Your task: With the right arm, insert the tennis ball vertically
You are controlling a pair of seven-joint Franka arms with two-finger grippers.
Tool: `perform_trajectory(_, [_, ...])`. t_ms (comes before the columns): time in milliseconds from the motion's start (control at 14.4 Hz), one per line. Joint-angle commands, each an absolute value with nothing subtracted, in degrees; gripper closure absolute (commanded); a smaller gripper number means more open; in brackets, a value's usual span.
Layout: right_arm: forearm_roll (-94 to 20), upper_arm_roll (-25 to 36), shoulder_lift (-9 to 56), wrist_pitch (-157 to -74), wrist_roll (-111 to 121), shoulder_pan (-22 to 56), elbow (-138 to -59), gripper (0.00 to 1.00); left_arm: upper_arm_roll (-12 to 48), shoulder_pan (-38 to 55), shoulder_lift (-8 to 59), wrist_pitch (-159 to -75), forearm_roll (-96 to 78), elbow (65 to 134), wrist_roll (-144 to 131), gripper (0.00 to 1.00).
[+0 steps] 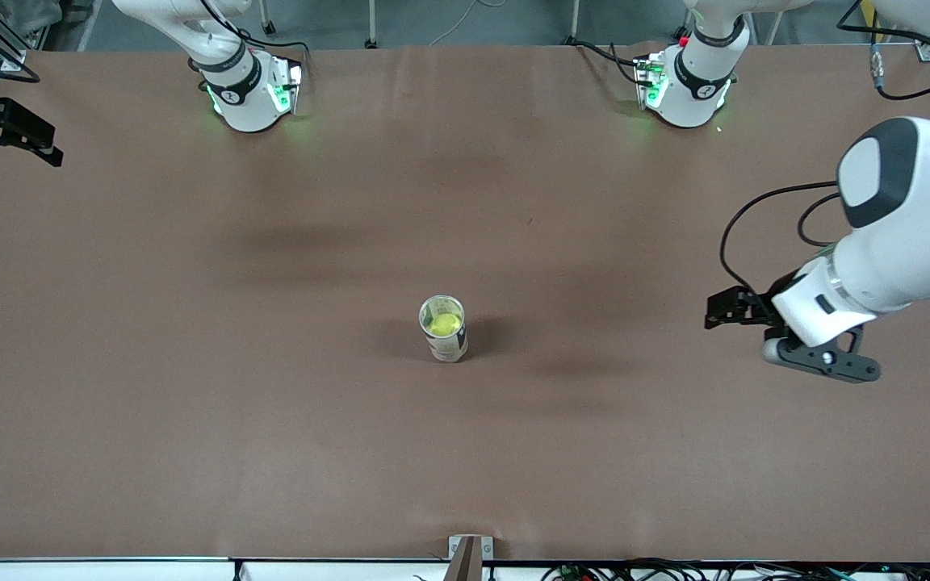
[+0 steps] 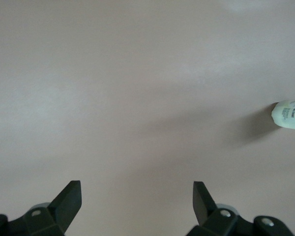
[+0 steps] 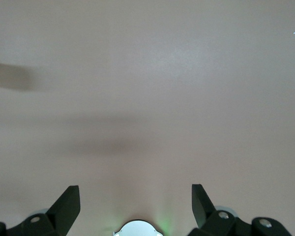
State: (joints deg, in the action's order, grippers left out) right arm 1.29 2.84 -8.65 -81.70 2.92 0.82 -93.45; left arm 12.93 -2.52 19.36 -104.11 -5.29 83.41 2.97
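The left arm's black two-finger gripper (image 1: pixel 735 310) hangs over the table at the left arm's end, its white wrist angled down, fingers (image 2: pixel 69 199) spread wide with nothing between them; the right arm's black two-finger gripper (image 1: pixel 25 137) waits at the right arm's end, fingers (image 3: pixel 67 202) likewise parted and empty.

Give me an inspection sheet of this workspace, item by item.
Surface: brown table, bare apart from one can.
Job's things: tennis ball already sits inside the upright can near the table's middle.
Clutter: nothing seen.
Pincers: left pincer open, empty, over bare table toward the left arm's end; right pincer open, empty, at the table's edge at the right arm's end. Both arms wait clear of the can.
Cables: black cable loops off the left arm's wrist; more along the table's front edge.
Surroundings: grey floor above the arm bases.
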Motion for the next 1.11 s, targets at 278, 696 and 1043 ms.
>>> perform_trajectory(278, [1.2, 3.4, -8.6, -82.4, 2.8, 1.7, -91.3, 0.0, 9.2, -3.5, 15.9, -93.6, -4.2, 79.2, 1.9, 0.0])
perform_trajectory(696, [-1.3, 3.8, -4.8, -80.5, 3.1, 1.1, -86.0, 0.0, 5.5, -4.5, 12.7, -90.3, -4.3, 78.7, 2.5, 0.0])
perform_trajectory(1043, [-1.3, 3.8, -4.7, -78.5, 2.8, 1.3, -86.5, 0.0, 3.0, -4.2, 7.3, -90.1, -3.3, 79.2, 3.3, 0.0])
